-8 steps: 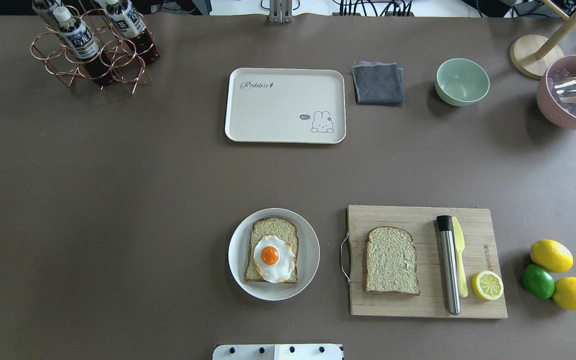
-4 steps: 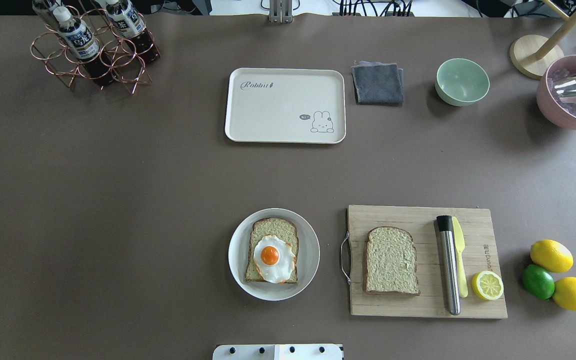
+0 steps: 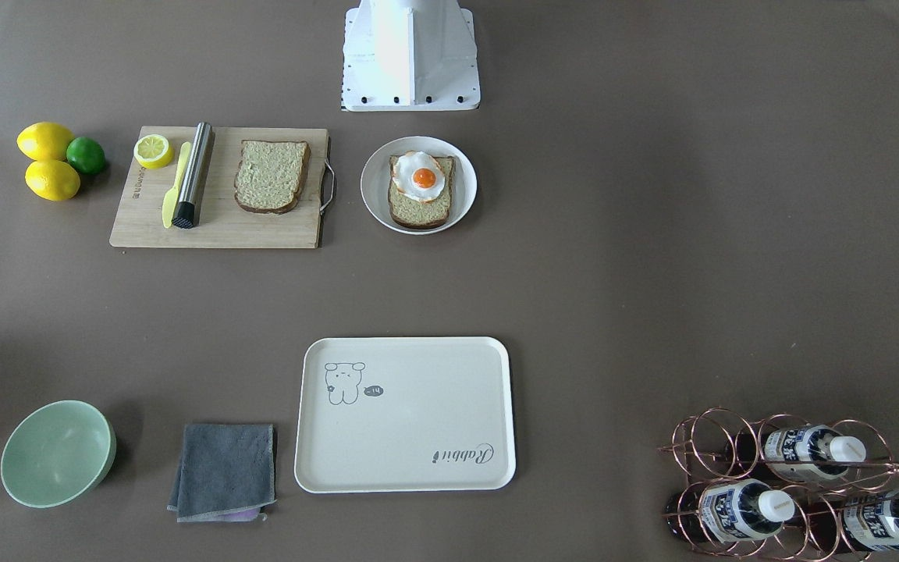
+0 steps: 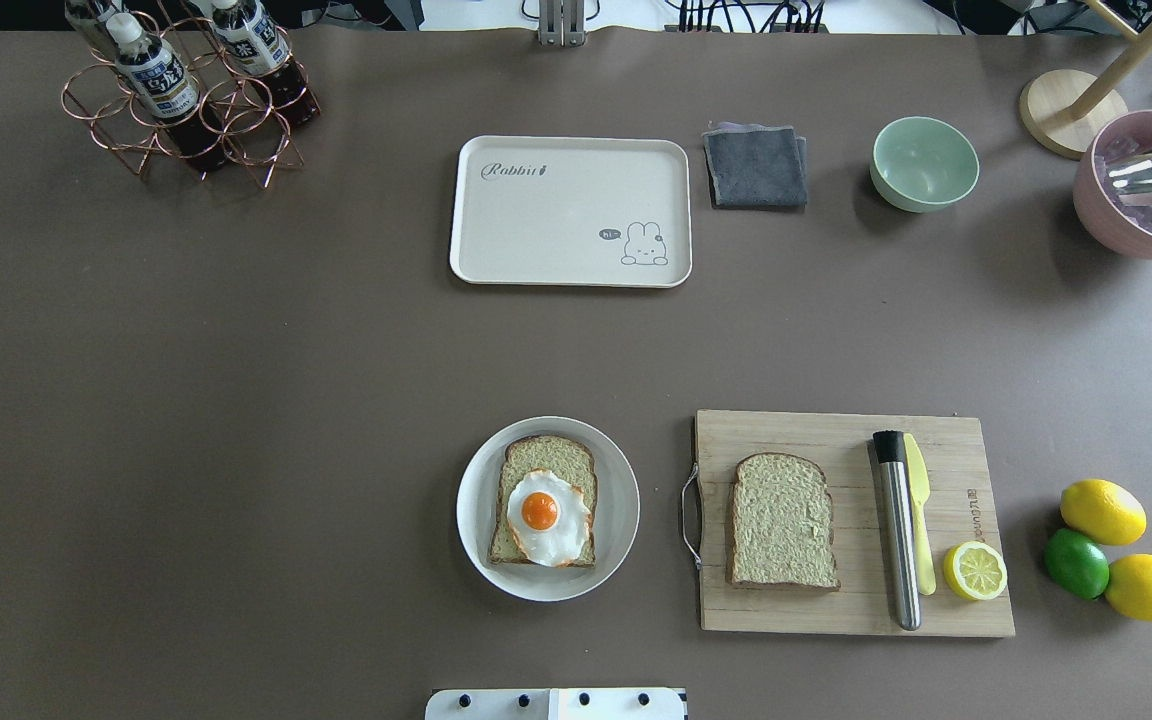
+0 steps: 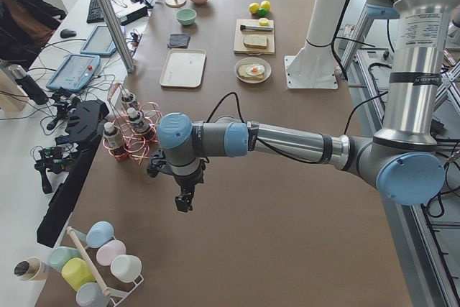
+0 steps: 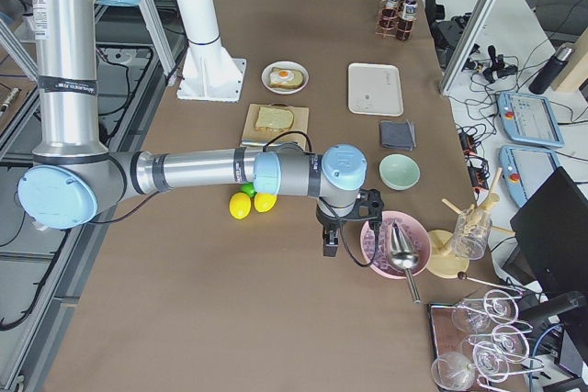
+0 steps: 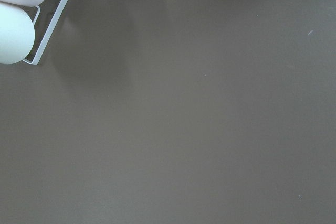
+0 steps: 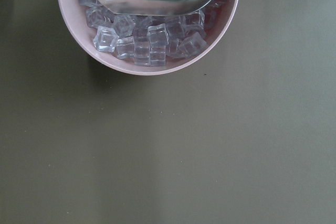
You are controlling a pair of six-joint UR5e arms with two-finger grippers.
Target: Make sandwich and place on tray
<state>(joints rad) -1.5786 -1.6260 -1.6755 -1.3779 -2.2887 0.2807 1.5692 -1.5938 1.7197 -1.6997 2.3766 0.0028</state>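
Cream-white with a raised rim, the tray (image 4: 570, 211) lies bare on the brown counter (image 4: 236, 400); all places here are told from it. The sandwich is not yet put together, and its parts lie on the robot's side of the tray. One bread slice (image 4: 551, 455) rests on a round white plate (image 4: 621, 510) straight toward the robot from the tray, and the fried egg (image 4: 547, 517) lies on top of it. The second bread slice (image 4: 782, 521) lies flat on a wooden cutting board (image 4: 836, 600), also toward the robot but more to the tray's right in the overhead view.

The left hand (image 5: 185, 203) hangs over bare counter, well apart from the tray, past the copper bottle rack (image 5: 129, 131). It points downward. It is seen only from the side and small, so one cannot tell if its fingers are spread or pressed together.

The right hand (image 6: 329, 243) hangs well apart from the tray on the other side, just beside a pink bowl (image 8: 149, 71) of ice cubes. It also points downward, and the opening of its fingers cannot be told.
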